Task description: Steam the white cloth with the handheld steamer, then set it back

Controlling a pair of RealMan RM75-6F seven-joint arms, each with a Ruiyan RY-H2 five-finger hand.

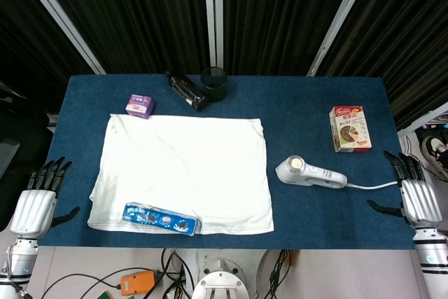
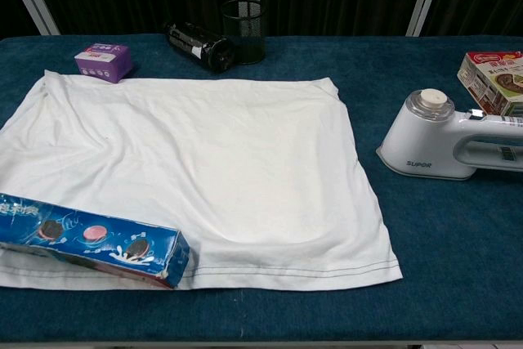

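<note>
I am noting no step begun: white handheld steamer (image 1: 308, 174) lying untouched beside flat white cloth (image 1: 185, 171); both hands, left hand (image 1: 38, 197) and right hand (image 1: 414, 197), idling, fingers spread, holding nothing.

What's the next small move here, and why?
Probably move the right hand left toward the steamer handle. Both hands are open at the table edges, the left hand far off, and the steamer lies untouched beside the cloth, nearest the right hand.

The only readable text is "SUPOR", printed low on the side of the white handheld steamer (image 2: 445, 146) near the table's right edge.
</note>
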